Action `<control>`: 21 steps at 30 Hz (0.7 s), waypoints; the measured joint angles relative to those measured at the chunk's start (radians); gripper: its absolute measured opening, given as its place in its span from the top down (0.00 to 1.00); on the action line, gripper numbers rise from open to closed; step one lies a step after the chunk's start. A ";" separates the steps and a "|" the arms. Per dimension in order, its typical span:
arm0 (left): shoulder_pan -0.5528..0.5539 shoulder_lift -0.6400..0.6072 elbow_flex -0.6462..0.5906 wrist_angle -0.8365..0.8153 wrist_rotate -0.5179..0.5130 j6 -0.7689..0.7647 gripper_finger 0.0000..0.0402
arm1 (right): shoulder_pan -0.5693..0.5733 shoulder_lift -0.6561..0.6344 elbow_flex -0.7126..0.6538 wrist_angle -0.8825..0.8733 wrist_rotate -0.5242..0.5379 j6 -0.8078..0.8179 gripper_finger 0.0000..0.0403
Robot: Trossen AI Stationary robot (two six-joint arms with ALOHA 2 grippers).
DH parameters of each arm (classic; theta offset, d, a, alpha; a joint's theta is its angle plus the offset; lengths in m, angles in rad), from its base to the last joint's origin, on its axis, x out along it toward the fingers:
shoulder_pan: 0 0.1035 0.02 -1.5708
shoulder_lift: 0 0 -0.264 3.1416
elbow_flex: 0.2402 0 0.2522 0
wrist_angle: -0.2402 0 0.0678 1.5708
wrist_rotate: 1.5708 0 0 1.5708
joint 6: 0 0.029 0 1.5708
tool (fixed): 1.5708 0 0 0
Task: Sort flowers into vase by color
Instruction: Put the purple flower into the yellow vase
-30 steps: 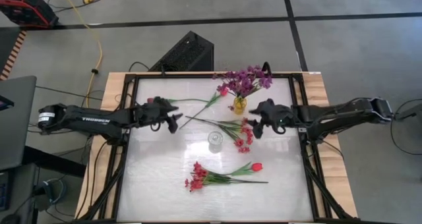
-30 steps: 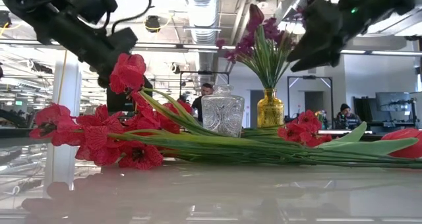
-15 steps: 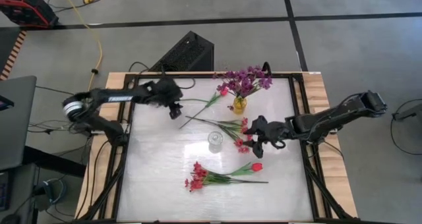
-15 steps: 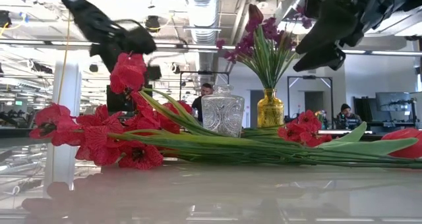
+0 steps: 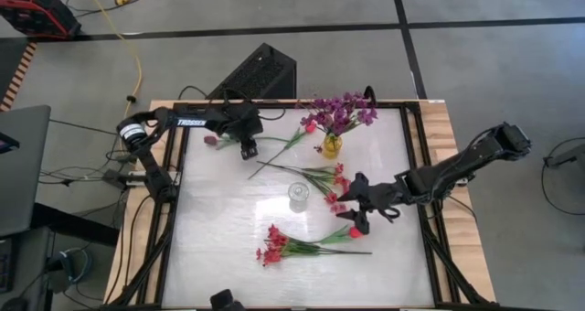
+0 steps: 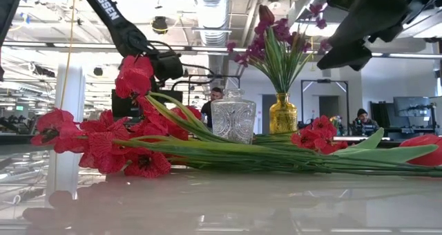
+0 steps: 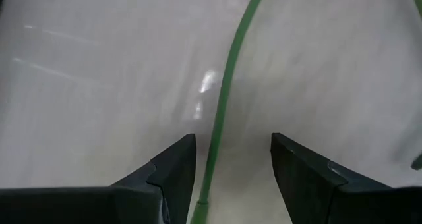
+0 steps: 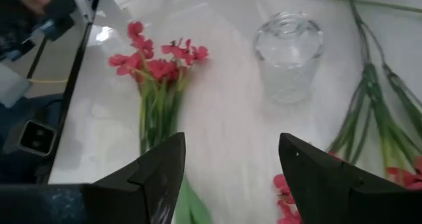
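The left gripper (image 7: 231, 178) has its fingers apart around a green stem (image 7: 227, 99), probably ready to pinch it. The right gripper (image 8: 231, 178) (also apart) hangs over red flowers (image 8: 158, 62).

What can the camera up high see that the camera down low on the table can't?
Only the high view shows the floor around the table, both whole arms, the left gripper over a green stem, and the right gripper above the red tulip.

Only the low view shows the room behind, with people far back, and the side pattern of the clear glass vase.

Both show the yellow vase holding purple flowers, the glass vase, and red flowers lying on the table.
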 joint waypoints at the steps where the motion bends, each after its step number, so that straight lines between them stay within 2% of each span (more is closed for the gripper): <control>1: 0.017 0.001 0.000 -0.013 0.034 0.001 0.55 | 0.007 0.000 0.000 -0.001 0.000 0.005 0.33; 6: 0.100 0.001 -0.004 -0.069 0.171 0.004 0.62 | 0.043 0.000 0.000 0.004 0.002 0.051 0.33; 10: 0.124 -0.002 -0.030 -0.065 0.178 0.001 0.79 | 0.089 0.000 0.000 0.004 0.010 0.097 0.33; 13: 0.125 -0.004 -0.046 -0.070 0.195 -0.002 0.95 | 0.136 0.000 0.000 0.005 0.058 0.129 0.33; 17: 0.113 -0.024 -0.053 -0.086 0.272 -0.023 0.99 | 0.185 0.000 0.000 0.038 0.096 0.154 0.33; 21: 0.086 -0.107 -0.063 -0.129 0.328 -0.043 1.00 | 0.222 0.000 0.000 0.099 0.148 0.130 0.33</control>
